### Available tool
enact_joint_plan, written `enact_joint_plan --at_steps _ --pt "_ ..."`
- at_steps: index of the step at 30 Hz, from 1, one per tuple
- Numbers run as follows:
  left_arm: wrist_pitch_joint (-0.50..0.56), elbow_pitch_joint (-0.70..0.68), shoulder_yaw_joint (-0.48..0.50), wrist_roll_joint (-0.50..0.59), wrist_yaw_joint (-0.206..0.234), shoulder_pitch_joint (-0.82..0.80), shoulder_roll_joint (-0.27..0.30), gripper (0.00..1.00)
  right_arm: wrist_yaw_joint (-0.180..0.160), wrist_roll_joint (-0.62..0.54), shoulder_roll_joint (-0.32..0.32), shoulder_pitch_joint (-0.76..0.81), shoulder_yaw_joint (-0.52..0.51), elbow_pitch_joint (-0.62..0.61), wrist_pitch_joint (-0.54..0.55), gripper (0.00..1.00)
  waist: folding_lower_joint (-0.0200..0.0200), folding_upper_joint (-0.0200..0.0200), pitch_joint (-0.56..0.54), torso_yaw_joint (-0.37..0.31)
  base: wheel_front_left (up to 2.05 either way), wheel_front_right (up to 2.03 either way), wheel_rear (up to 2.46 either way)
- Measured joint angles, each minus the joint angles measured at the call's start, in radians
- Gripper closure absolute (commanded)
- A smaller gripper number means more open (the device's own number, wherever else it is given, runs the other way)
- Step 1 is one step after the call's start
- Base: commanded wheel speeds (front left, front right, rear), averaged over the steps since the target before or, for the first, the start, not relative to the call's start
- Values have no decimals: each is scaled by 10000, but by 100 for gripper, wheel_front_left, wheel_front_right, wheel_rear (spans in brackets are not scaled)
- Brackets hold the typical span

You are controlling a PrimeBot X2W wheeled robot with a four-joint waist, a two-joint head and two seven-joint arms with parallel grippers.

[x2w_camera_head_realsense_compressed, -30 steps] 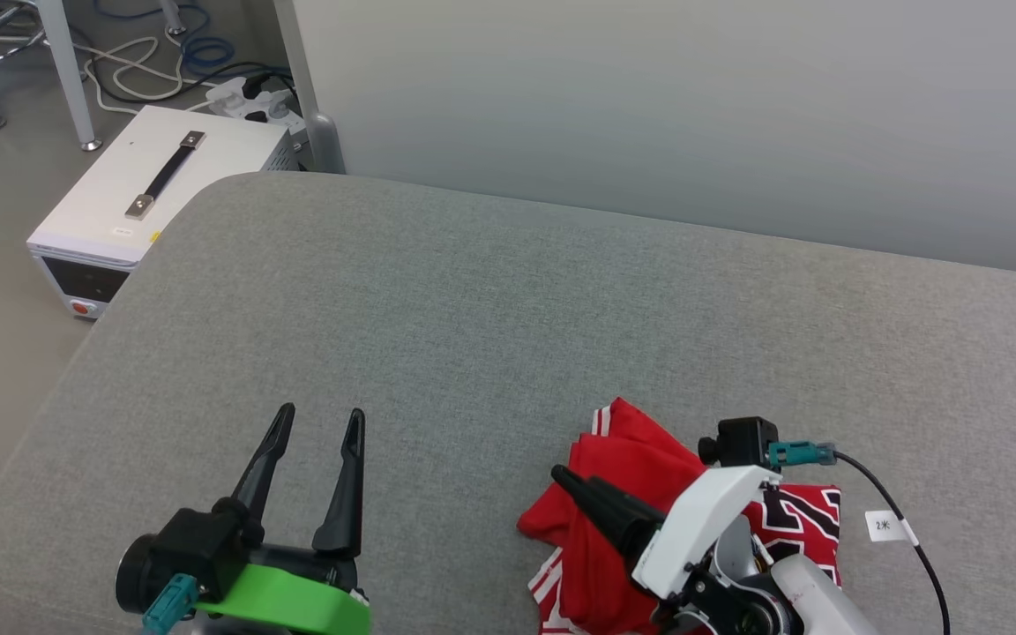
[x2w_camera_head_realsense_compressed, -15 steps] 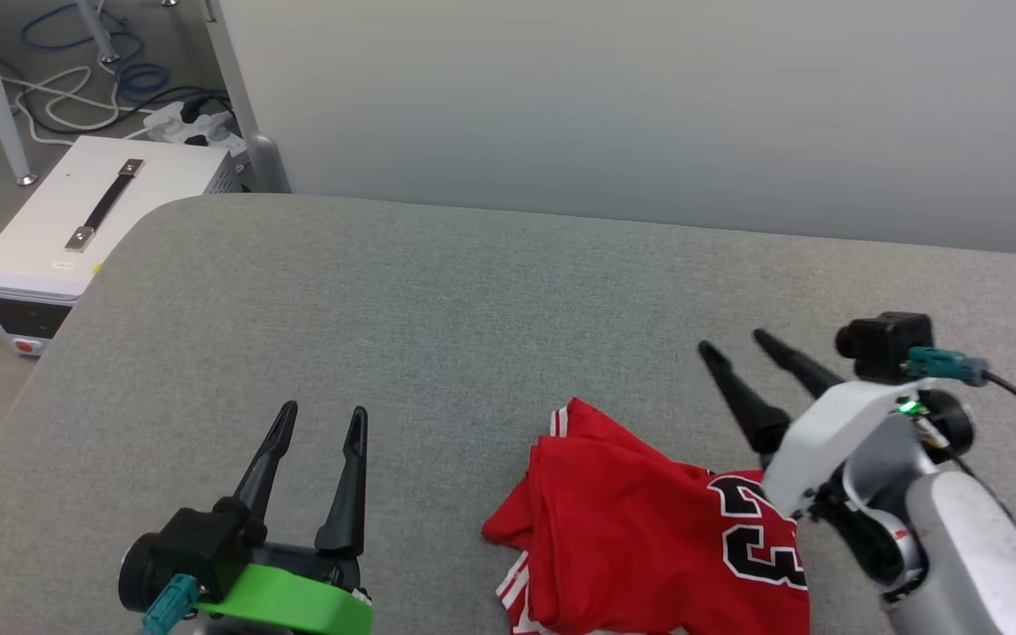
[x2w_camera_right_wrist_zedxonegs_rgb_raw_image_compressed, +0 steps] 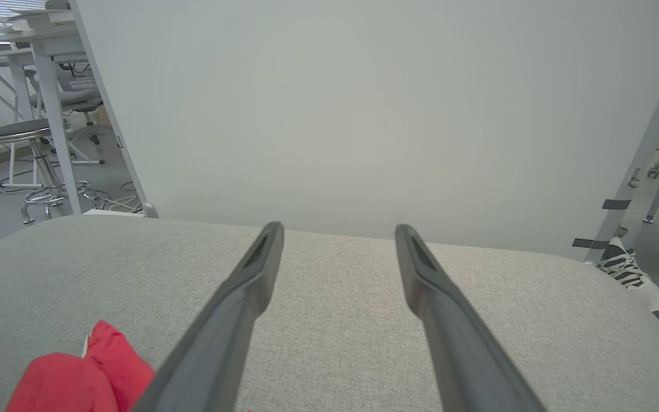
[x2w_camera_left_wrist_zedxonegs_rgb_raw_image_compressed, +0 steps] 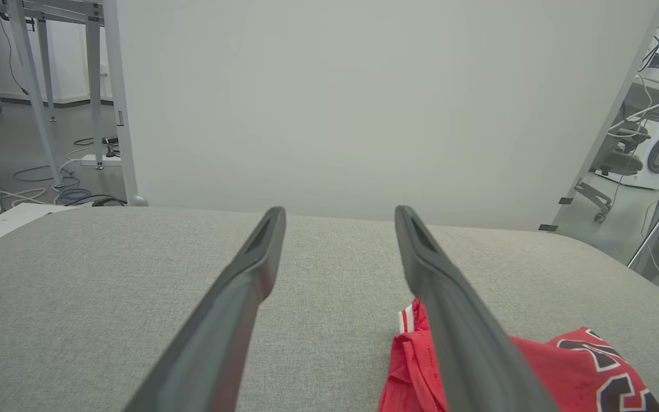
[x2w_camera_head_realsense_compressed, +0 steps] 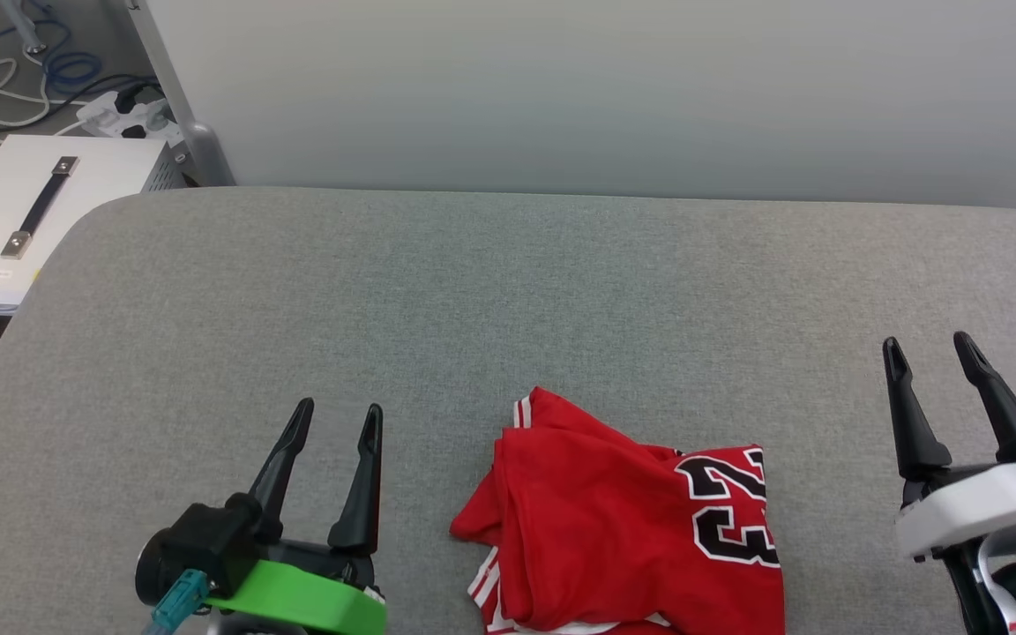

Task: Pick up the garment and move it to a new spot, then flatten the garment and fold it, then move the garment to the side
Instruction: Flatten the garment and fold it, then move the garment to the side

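Head view high, downward on cushion (x2w_camera_head_realsense_compressed: 508, 291); wrist views low, toward wall (x2w_camera_left_wrist_zedxonegs_rgb_raw_image_compressed: 329, 103); cushion shared

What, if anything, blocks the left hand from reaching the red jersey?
Probably nothing: yes, it looks reachable. The red jersey lies on the grey cushion just right of the open left hand, only bare cushion between them.

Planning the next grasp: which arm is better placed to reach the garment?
Left, probably: the left gripper sits open, nearer the garment; the right gripper, also open, stands farther off.
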Motion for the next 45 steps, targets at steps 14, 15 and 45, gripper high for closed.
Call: enact_joint_plan --at_steps 14,15,45 --pt "0 320 -82 -180 0 0 -19 0 0 -140 1091 1211 -299 -82 -1200 0 0 0 102 -139 0 0 0" --pt "0 330 -90 -201 0 0 -19 0 0 -142 1091 1210 -291 -59 -1202 0 0 0 91 -128 0 0 0" --pt "0 307 -558 -224 0 -736 23 0 0 955 1227 359 -96 -1041 10226 0 0 0 1120 523 0 0 0"
